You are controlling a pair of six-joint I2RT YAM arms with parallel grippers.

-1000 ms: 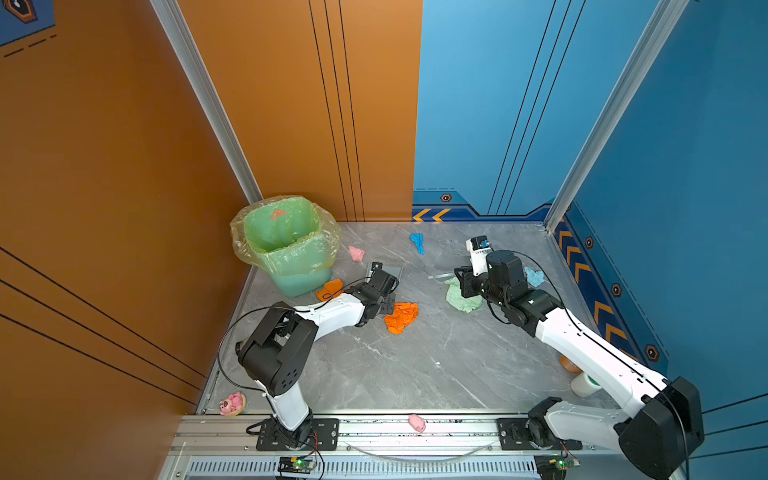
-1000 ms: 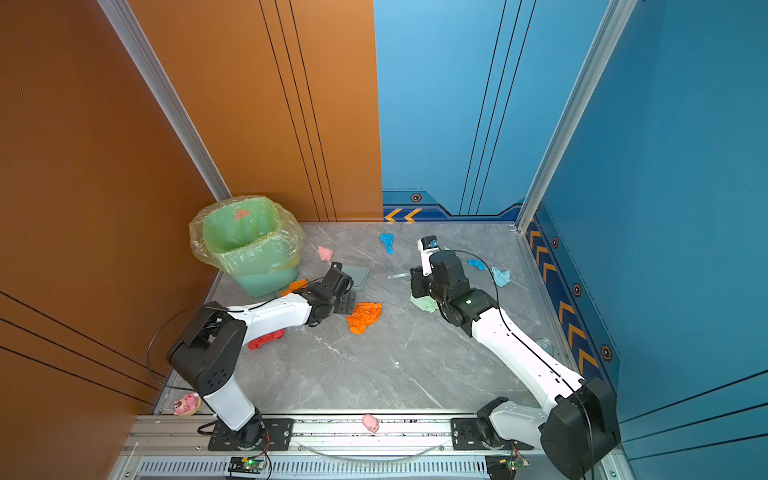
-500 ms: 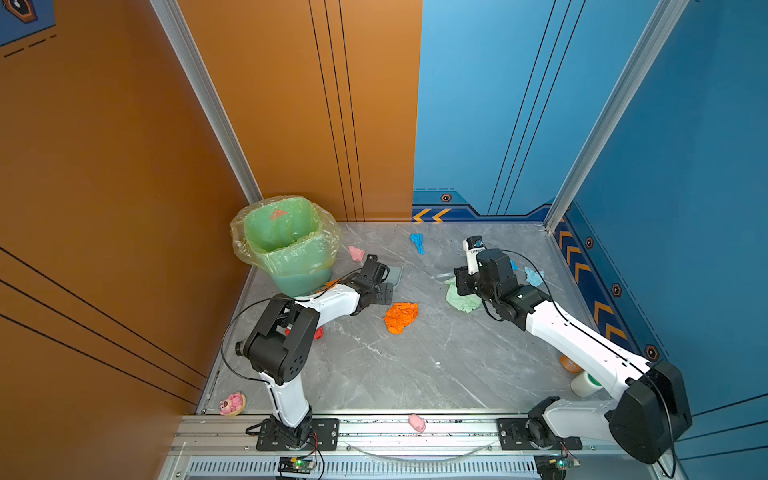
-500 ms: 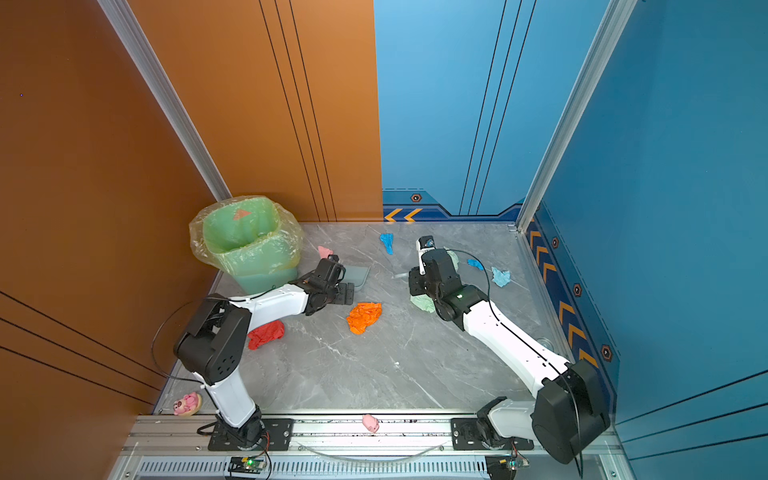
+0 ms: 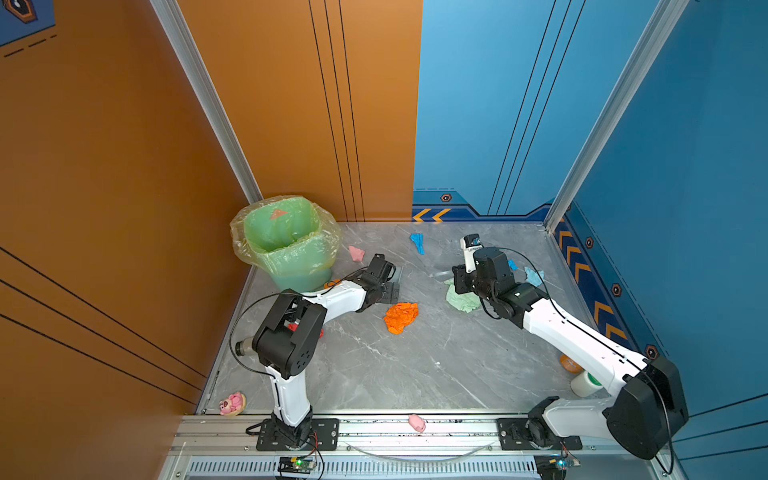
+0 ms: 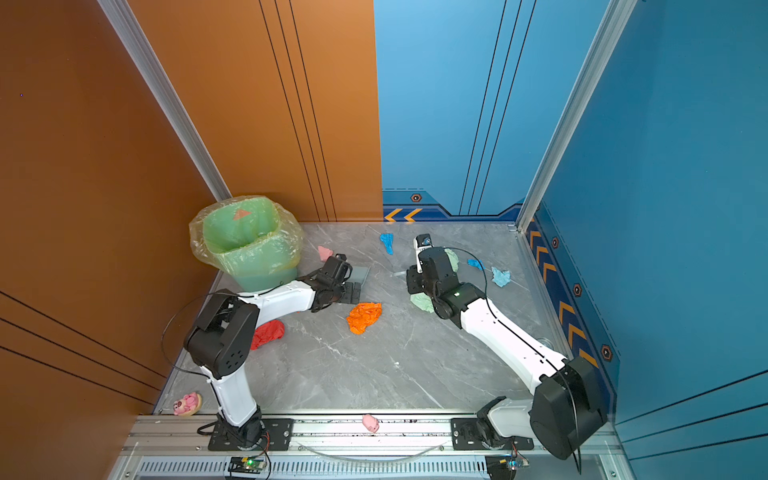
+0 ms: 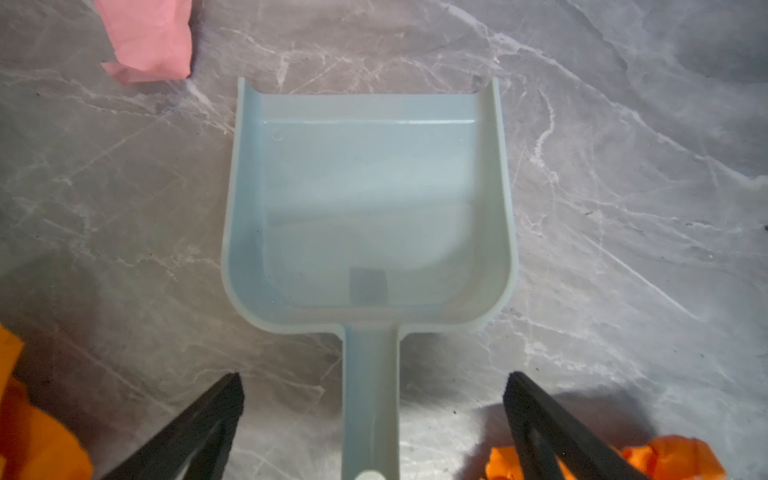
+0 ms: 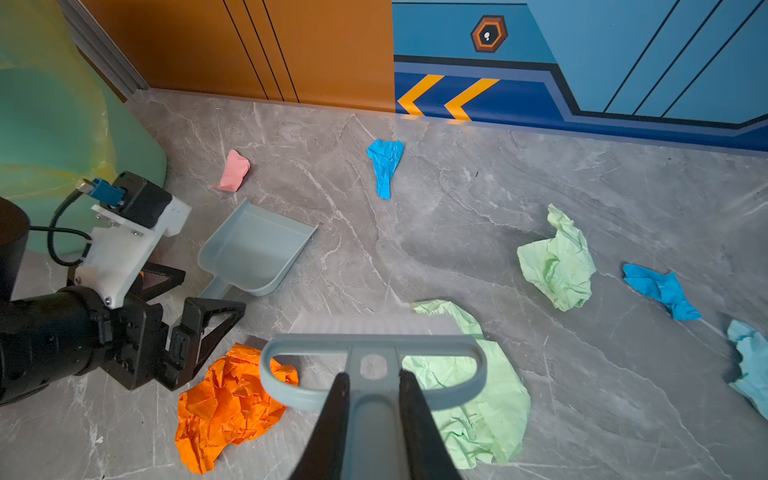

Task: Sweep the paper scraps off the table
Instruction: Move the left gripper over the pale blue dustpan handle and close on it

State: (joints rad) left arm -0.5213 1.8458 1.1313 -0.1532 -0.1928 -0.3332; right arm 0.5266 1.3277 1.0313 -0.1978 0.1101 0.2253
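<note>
Paper scraps lie on the grey marble table (image 5: pixel 415 374): orange (image 5: pixel 401 316), pale green (image 5: pixel 459 298), blue (image 5: pixel 417 242), pink (image 5: pixel 356 252), light blue (image 5: pixel 534 276) and red (image 6: pixel 268 333). My left gripper (image 7: pixel 372 390) is open, and its fingers (image 7: pixel 220 415) straddle the handle of the grey-blue dustpan (image 7: pixel 370 208) without touching it. The dustpan is empty. My right gripper (image 8: pixel 372 386) is shut on the brush (image 8: pixel 374 357). The brush's white bristles are in the air above the table.
A green bin with a plastic liner (image 5: pixel 286 241) stands at the back left, close to my left arm. A pink pig toy (image 5: pixel 417 422) lies on the front rail. Another pink toy (image 5: pixel 232 404) sits front left. A white cup (image 5: pixel 584 382) stands by the right wall.
My left arm has swung its elbow inward, and its gripper stays at the dustpan. The right gripper with the brush has barely moved.
</note>
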